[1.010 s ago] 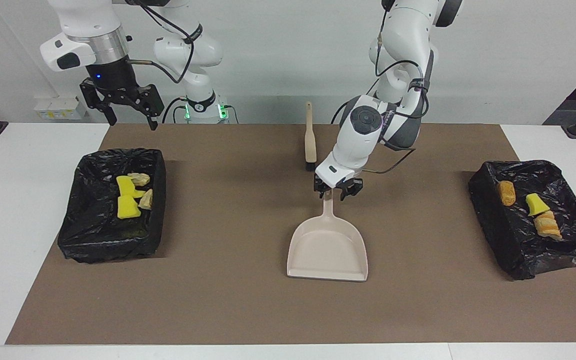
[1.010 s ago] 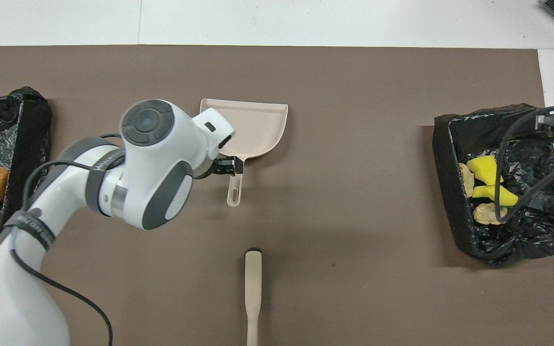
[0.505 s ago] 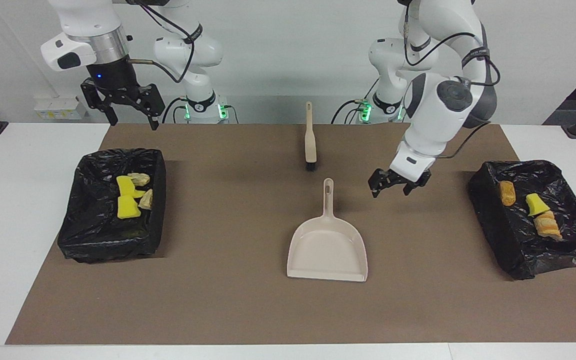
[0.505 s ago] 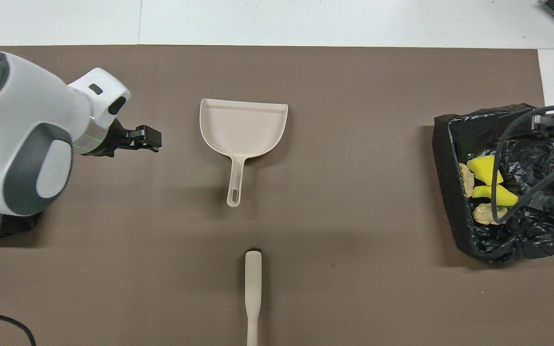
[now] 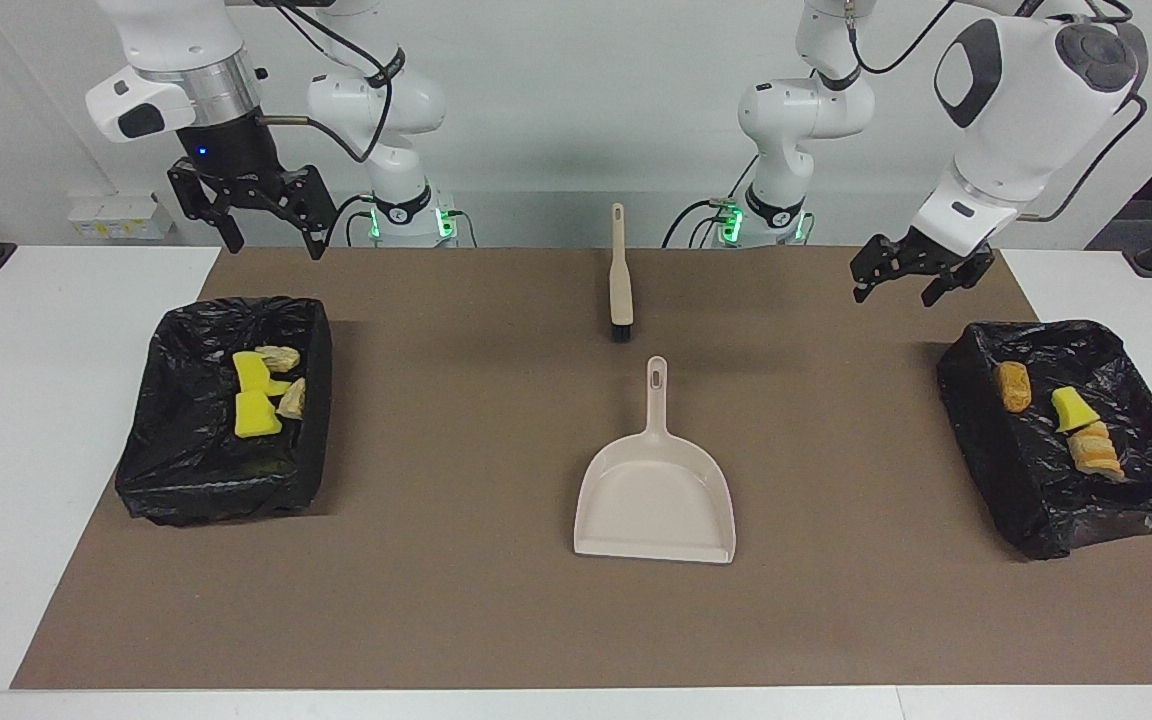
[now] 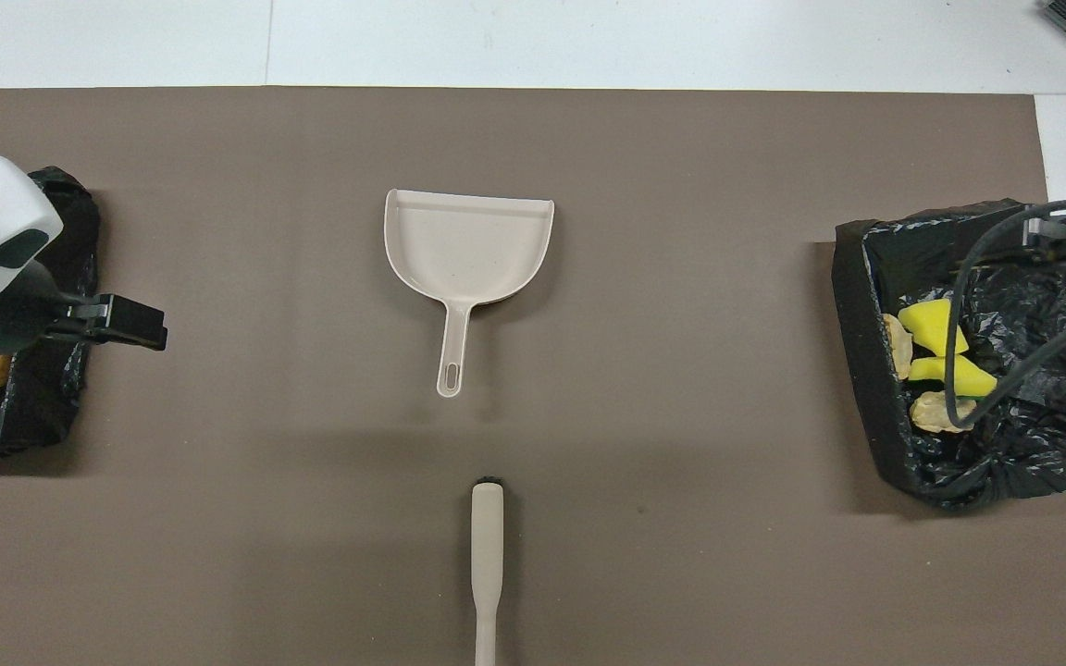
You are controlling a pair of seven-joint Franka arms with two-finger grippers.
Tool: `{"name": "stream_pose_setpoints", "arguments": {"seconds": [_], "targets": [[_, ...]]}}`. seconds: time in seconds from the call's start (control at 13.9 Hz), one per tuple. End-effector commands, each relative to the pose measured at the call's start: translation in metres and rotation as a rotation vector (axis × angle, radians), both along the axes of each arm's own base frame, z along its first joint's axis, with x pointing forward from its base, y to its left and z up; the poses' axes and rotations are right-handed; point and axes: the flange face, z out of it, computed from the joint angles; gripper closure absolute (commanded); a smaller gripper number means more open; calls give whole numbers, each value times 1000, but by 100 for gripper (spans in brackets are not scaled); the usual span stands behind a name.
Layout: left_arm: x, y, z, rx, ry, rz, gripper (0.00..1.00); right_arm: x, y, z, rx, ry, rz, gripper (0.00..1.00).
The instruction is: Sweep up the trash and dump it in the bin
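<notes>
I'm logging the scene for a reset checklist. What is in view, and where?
dustpan: one, beige, mid-mat, empty, handle toward the robots.
brush: one, beige handle, dark bristles, nearer to the robots than the dustpan.
bin at the right arm's end: one, black-lined; holds two yellow sponge bits and two cream lumps.
bin at the left arm's end: one, black-lined; holds one sponge bit with a green back and two orange bread-like lumps.
mat: one, brown, on a white table.
left end effector: open, empty, raised by the bin at its end.
right end effector: open, empty, raised above the mat's edge.
</notes>
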Motion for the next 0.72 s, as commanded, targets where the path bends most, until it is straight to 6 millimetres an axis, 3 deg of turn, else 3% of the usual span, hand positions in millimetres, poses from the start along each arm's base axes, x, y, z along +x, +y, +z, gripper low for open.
{"name": "stream_pose_setpoints", "arguments": {"seconds": [0.0, 0.65], "targets": [[-10, 17, 7, 21, 9, 0, 0, 2, -3, 3, 19, -15, 23, 0], [-9, 24, 8, 15, 14, 13, 0, 2, -3, 3, 20, -16, 24, 0]]}}
